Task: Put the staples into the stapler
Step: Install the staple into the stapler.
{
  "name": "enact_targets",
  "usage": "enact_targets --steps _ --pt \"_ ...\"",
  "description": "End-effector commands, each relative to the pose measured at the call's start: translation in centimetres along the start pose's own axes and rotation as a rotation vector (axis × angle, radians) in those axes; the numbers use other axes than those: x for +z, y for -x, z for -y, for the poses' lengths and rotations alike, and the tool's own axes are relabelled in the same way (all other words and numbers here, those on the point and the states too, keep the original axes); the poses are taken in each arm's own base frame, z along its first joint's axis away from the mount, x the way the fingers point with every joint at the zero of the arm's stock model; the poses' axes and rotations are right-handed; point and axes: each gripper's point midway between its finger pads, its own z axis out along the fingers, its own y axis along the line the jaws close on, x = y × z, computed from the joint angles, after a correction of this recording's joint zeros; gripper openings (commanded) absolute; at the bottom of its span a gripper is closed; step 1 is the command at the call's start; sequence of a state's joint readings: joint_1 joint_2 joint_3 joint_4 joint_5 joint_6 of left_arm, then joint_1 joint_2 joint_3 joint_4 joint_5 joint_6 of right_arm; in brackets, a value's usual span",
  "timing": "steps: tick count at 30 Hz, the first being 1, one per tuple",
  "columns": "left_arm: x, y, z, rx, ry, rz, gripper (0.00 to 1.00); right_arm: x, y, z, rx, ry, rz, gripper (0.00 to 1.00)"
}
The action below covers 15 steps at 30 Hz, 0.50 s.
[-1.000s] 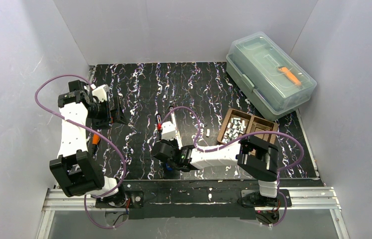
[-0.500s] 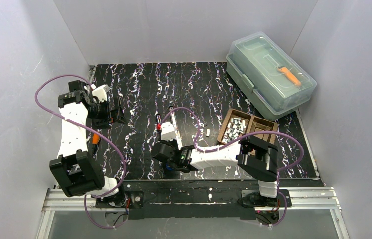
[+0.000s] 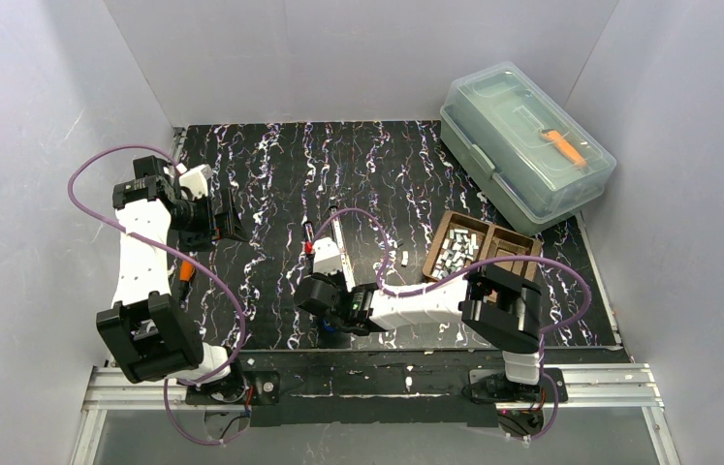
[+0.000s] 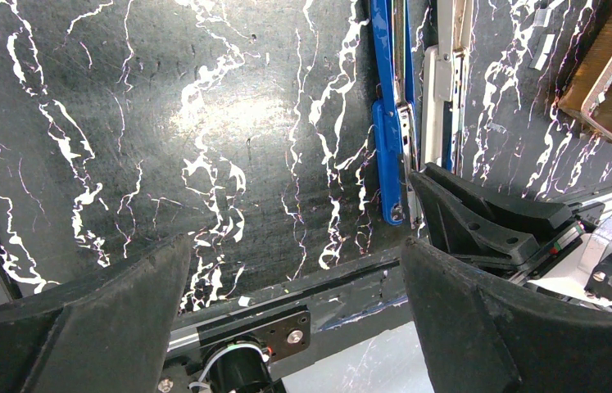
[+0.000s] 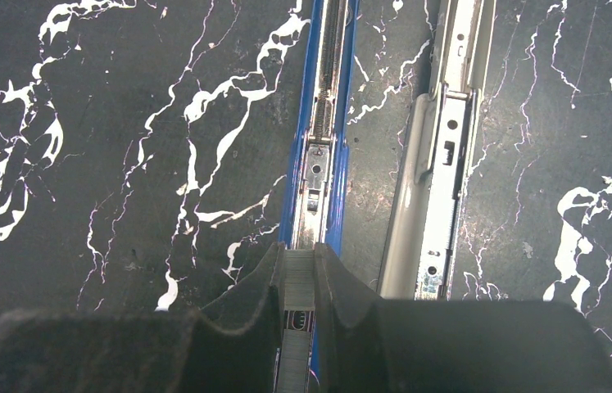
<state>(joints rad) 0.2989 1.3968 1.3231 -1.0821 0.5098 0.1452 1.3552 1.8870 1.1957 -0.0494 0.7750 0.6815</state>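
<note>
Two staplers lie folded open mid-table, a blue one beside a silvery-white one. My right gripper [image 5: 299, 264] is low over the near end of the blue rail, shut on a short grey strip of staples [image 5: 299, 277]. That strip lines up with the rail's channel. A second grey strip [image 5: 292, 360] shows further back between the fingers. More staples [image 3: 455, 250] fill the brown tray [image 3: 511, 244]. My left gripper [image 4: 294, 262] hovers at the left of the mat, open and holding nothing.
A clear lidded box [image 3: 524, 145] with an orange item inside stands at the back right. One loose staple strip [image 3: 404, 258] lies between the staplers and the tray. An orange-handled tool [image 3: 186, 271] lies by the left arm. The mat's near edge meets the metal rail [image 4: 245, 327].
</note>
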Motion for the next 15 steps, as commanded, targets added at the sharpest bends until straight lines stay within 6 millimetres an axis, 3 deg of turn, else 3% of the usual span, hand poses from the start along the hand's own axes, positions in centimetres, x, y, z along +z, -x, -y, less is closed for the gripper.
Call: enact_targets --steps 1,15 --pt "-1.10 -0.08 0.86 0.010 -0.016 0.024 0.99 0.11 0.75 -0.89 0.024 0.012 0.027 0.01" --pt "-0.94 -0.30 0.73 0.010 -0.016 0.016 0.99 0.24 0.12 -0.42 0.039 0.002 0.025 0.01"
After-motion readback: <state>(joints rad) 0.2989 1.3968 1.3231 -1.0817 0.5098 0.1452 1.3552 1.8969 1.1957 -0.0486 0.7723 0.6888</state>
